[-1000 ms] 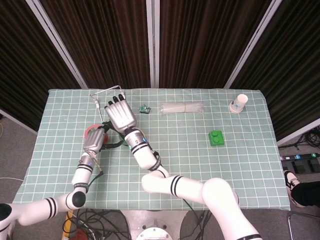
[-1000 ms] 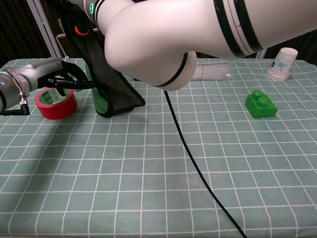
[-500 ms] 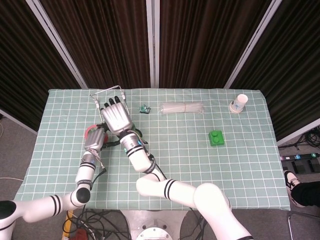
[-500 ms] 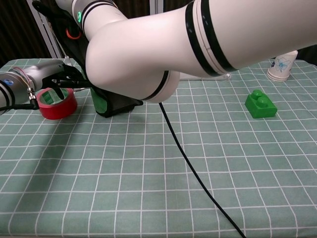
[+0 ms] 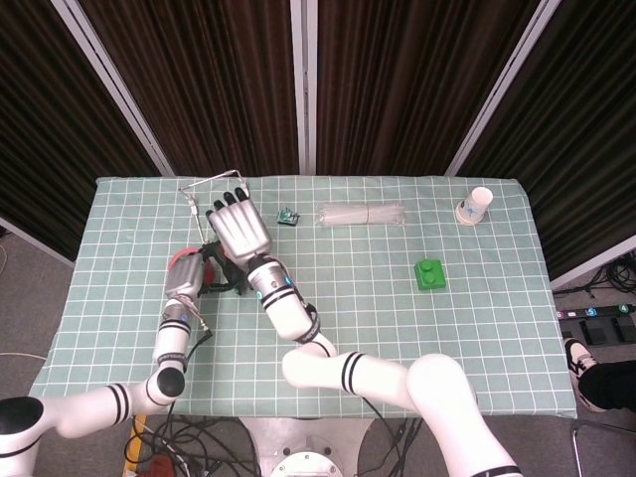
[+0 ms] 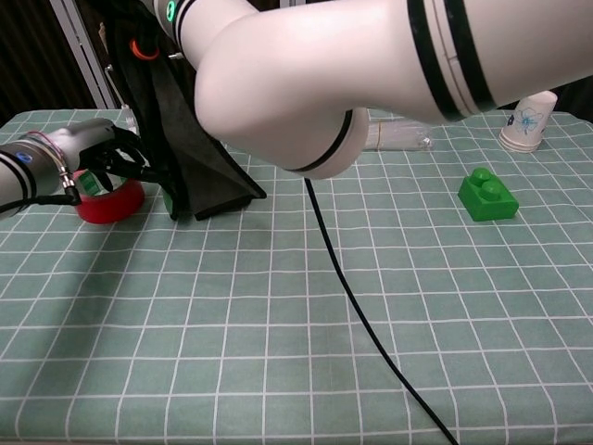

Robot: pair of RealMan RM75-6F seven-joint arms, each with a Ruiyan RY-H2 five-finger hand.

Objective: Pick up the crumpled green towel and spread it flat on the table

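The towel (image 6: 190, 139) looks dark in the chest view and hangs in a long fold, its lower end resting on the table. My right hand (image 5: 238, 231) is raised above it with the fingers mostly closed. Its back faces the head camera, so the grip underneath is hidden, and the towel hangs from it. In the head view only dark scraps of towel (image 5: 225, 275) show beside the forearm. My left hand (image 6: 93, 153) sits low over the red tape roll (image 6: 107, 198), fingers curled onto the towel's lower left edge.
A green block (image 6: 487, 194) and a paper cup (image 6: 528, 120) stand at the right. A clear plastic packet (image 5: 361, 214) and a small green circuit board lie at the back, next to a wire frame (image 5: 204, 184). A black cable (image 6: 361, 306) crosses the table's front.
My left hand has sunk a little and the towel's lower end has stayed about where it was. The bright green patch at the bottom barely shows now. The right arm swayed slightly.
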